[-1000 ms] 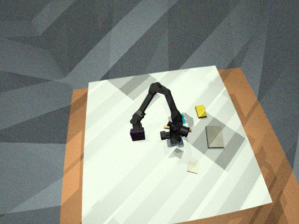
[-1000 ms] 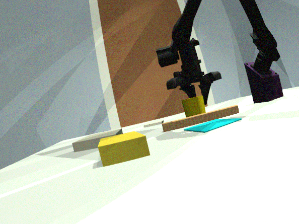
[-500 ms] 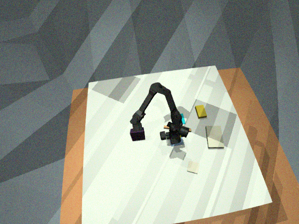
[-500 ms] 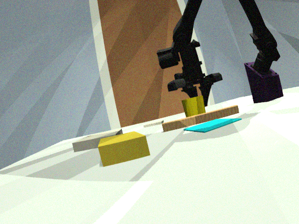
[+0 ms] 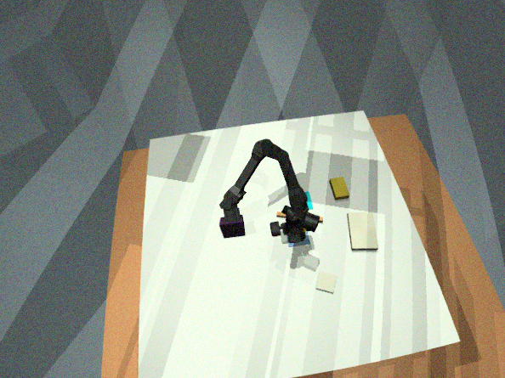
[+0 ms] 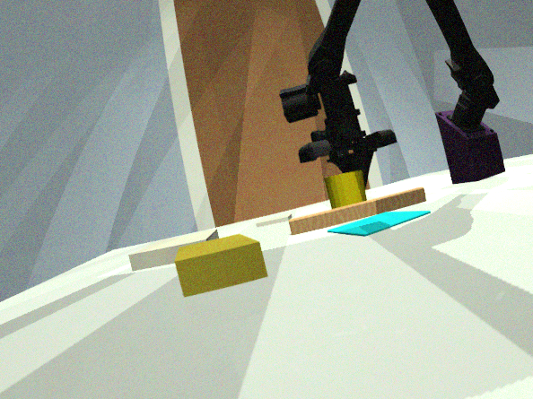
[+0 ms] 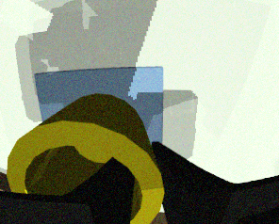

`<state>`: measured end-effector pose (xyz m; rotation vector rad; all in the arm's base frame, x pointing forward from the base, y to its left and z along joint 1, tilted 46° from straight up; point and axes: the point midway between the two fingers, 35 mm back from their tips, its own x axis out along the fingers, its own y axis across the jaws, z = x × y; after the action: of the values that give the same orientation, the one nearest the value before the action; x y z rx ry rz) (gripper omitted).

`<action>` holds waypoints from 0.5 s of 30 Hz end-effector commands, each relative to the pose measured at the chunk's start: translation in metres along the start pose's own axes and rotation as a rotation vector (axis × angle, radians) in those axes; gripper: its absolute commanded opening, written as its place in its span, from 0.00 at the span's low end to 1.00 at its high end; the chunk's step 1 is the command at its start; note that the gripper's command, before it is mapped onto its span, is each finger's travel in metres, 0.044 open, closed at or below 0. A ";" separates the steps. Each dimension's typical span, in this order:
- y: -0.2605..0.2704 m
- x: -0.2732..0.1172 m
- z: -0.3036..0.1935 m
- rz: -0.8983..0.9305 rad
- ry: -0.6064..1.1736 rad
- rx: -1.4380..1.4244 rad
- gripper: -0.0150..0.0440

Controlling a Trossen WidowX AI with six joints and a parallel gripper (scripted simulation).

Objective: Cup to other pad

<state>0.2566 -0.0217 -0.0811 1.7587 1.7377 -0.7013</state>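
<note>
one yellow cup [image 7: 82, 160] sits upright on the blue pad [image 7: 100, 98], near the middle of the counter, slightly toward its right edge. gripper [image 7: 143, 178] is clamped on the cup's rim wall: one finger inside the mouth, the other outside, jaws narrow with the wall pinched between. cup interior is dark in the wrist view; can't make out marbles.

exterior view: cup [image 6: 345, 188] stands straight under the gripper [image 6: 347, 169], behind a wooden bar [image 6: 359, 212] lying flat. cyan pad [image 6: 379, 223] lies just in front of that bar, near the cup, not touching it as far as i can tell.

top view: gripper [image 5: 295, 230] covers the cup; a sliver of blue pad [image 5: 297, 242] shows beneath it, cyan pad [image 5: 309, 200] partly under the forearm. arm base [image 5: 232, 226] is to the left of centre. yellow block [image 5: 339, 187] is further toward the right edge, a big cream slab [image 5: 362, 230] beside it toward the near-right corner, a small cream tile [image 5: 326, 281] nearer the front edge. all well apart from the cup.
</note>
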 end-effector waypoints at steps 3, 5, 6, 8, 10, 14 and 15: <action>0.000 -0.002 0.000 0.000 0.000 0.000 0.25; 0.001 -0.006 0.000 0.000 0.000 0.001 0.25; 0.001 -0.009 0.001 0.000 0.000 0.001 0.25; 0.001 -0.016 0.001 0.000 0.000 0.002 0.25; 0.000 -0.024 0.001 0.000 0.001 0.003 0.25; -0.002 -0.039 0.001 -0.001 0.003 0.006 0.25; -0.002 -0.043 0.001 -0.001 0.003 0.006 0.25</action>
<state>0.2525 -0.0438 -0.0593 1.7717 1.7499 -0.7088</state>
